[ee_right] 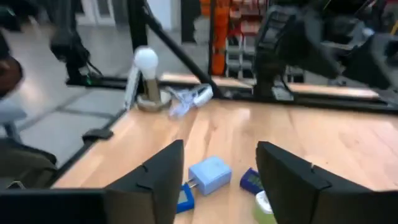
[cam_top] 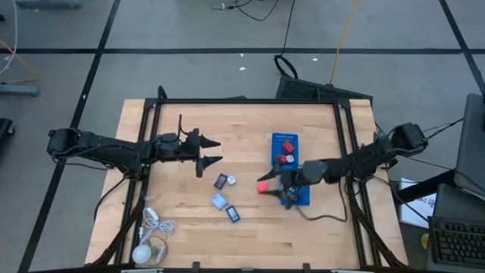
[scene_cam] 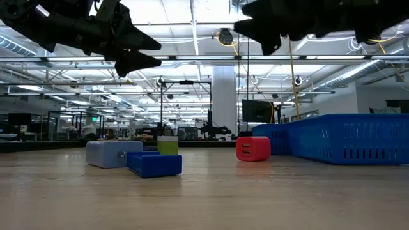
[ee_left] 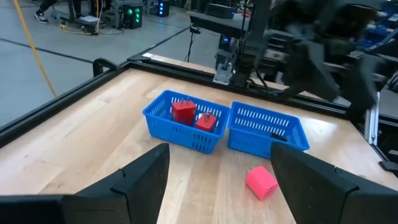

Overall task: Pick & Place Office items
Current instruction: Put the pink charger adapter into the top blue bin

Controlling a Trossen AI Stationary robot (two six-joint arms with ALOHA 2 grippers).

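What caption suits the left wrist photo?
Open left fingers frame two blue plastic trays, red blocks inside one, a red cube on the table.

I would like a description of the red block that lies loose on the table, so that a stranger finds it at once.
Start at the two blue trays on the right half of the wooden table. The red block lies on the bare wood just beside the nearer tray. Unlike the red pieces inside the far tray, it sits outside, and it is the only red piece on the wood.
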